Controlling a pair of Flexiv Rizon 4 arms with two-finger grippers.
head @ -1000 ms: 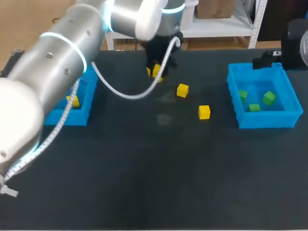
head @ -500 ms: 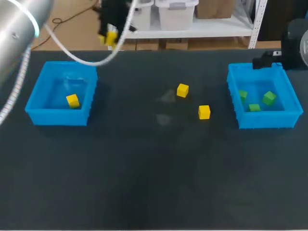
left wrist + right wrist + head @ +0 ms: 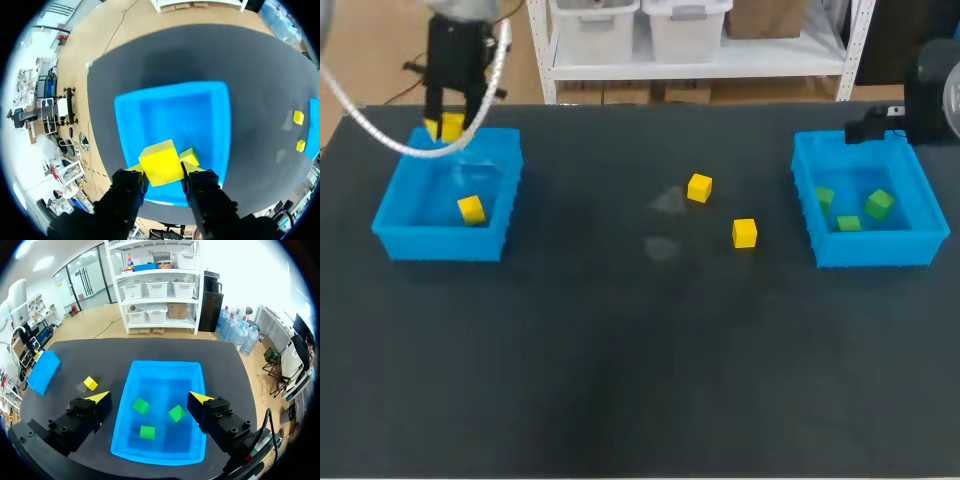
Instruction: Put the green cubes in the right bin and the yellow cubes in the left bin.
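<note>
Head view: the left gripper [image 3: 448, 122] hung above the far rim of the left blue plastic bin [image 3: 438, 246], its fingers clamped on a held yellow cube [image 3: 451, 127]. A second yellow cube [image 3: 471, 209] lay inside that bin. On the dark surface [image 3: 620, 350] between the bins sat a farther loose yellow cube [image 3: 699, 187] and a nearer loose yellow cube [image 3: 744, 233], near each other but apart. The right blue plastic bin [image 3: 870, 252] held three green cubes [image 3: 879, 204], none touching another.

Left wrist view: the held yellow cube [image 3: 161, 162] sat squarely between the two fingers [image 3: 131, 181] — one pressed against each side — with the left blue plastic bin [image 3: 222, 130] open beneath it. The cube hung over the bin's edge region rather than its middle. The two loose cubes showed well off on the surface.

Right wrist view: the right gripper [image 3: 150, 397] hovered over the right blue plastic bin [image 3: 165, 365], fingers spread wide and holding nothing. The three green cubes [image 3: 140, 406] lay on the bin floor below the gap, touching neither finger.
</note>
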